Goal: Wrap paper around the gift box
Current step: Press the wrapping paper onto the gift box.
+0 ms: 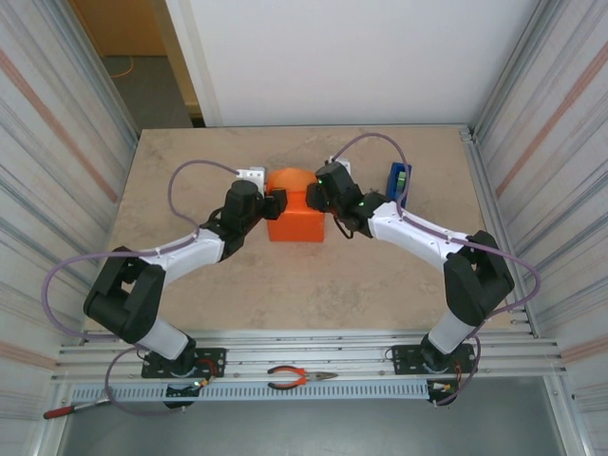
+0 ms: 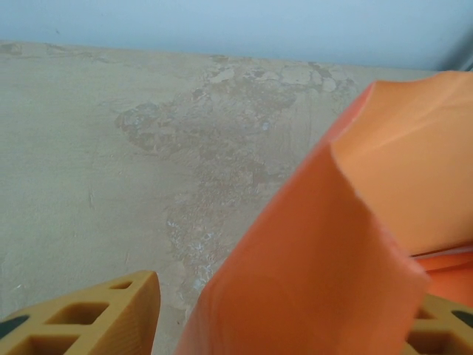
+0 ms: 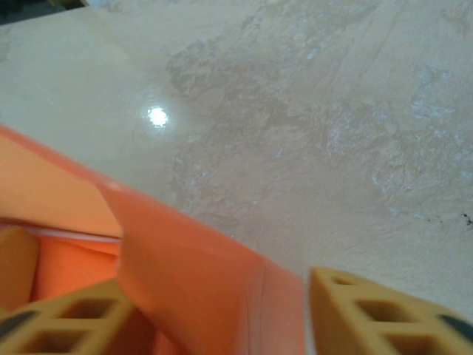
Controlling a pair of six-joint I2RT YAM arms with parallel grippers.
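— Judging how far along the gift box [image 1: 296, 226] is?

— Sitting mid-table between the 2 arms, already cloaked in the paper [image 1: 290, 180] across the top and the near face. Seems well past halfway.

— What is left, then?

— Mostly the far end, by the look of it. Swelling up there in a rounded hump instead of lying flat against the box. Same story from the left wrist: a loose flap standing tall, edge free. Probably needs folding down, creasing and taping shut.

— Tape within reach?

— Blue tape dispenser [image 1: 399, 179] parked on the far right, close to the right arm, touched by neither gripper.

— Left gripper [image 1: 276, 203]?

— Up against the left side of the box. Fingers [image 2: 111, 318] spread wide, with the curl of paper rising between them and a sliver of table showing beside 1 finger. Not pinching anything.

— Right gripper [image 1: 320, 193]?

— At the far-right corner of the box, also spread. Fingers [image 3: 384, 310] apart, with a fold of paper lying between them, close to 1 of them, yet no clamp to be seen.

— Risk?

— Springy paper; likely to pop back up unless pressed down before taping.
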